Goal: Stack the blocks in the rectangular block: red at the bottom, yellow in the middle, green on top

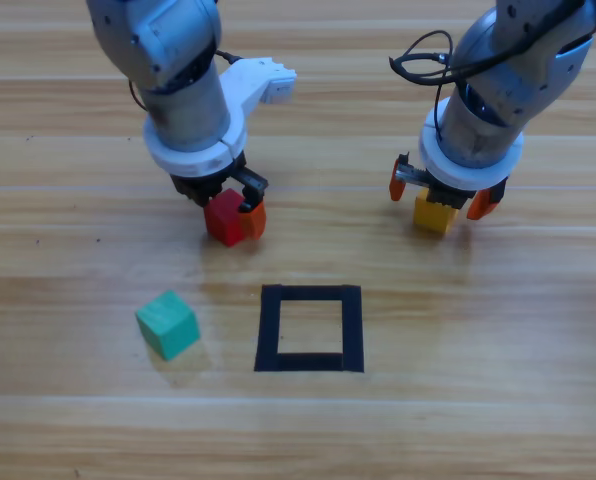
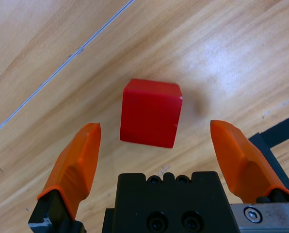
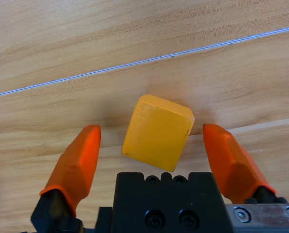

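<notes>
Left fingers [image 2: 153, 160]: spread wide, straddling the red cube [image 2: 150, 112], upper left of centre; no contact.
Right fingers [image 3: 154, 158]: wide around the yellow cube [image 3: 157, 131], upper right.
Handling: likely light, rigid; pinch opposite flat faces.
Green cube [image 1: 167, 324]: lower left on the bench [image 1: 498, 400].
Tape square [image 1: 309, 328]: lower centre, holds nothing.
</notes>
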Controlling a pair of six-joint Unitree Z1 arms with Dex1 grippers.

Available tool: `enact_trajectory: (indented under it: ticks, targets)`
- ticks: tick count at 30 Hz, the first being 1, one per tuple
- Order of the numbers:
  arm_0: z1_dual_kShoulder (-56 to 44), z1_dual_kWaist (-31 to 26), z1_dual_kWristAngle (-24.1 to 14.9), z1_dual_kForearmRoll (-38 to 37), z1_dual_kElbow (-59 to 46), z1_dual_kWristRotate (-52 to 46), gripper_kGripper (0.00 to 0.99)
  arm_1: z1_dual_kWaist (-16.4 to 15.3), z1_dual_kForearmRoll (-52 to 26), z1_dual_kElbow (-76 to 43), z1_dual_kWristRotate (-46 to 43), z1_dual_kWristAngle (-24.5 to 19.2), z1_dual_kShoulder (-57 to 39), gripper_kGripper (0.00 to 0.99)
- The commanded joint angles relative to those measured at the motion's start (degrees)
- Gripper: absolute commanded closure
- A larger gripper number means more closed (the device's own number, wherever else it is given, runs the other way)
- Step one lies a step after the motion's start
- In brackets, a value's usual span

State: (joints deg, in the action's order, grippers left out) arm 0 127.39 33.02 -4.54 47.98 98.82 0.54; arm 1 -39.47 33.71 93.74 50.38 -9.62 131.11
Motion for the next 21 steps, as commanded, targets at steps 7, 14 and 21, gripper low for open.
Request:
enact_trajectory:
  ticks: [7,14,21]
  targets:
    - [6.7,-1.1,0.4,0.0,2.5,0.7,0.047,2.6,1.0,0.5,-3.0,-0.3,3.4,0.857]
    - [8.6,-1.3,0.4,-0.4,3.5,0.7,0.116,1.6,6.1,-4.9,-9.4,1.4,-7.6,0.990]
    - [9.4,-2.3,0.4,-0.9,3.3,1.0,0.410,-4.5,6.1,-18.6,-11.8,0.8,-25.5,0.990]
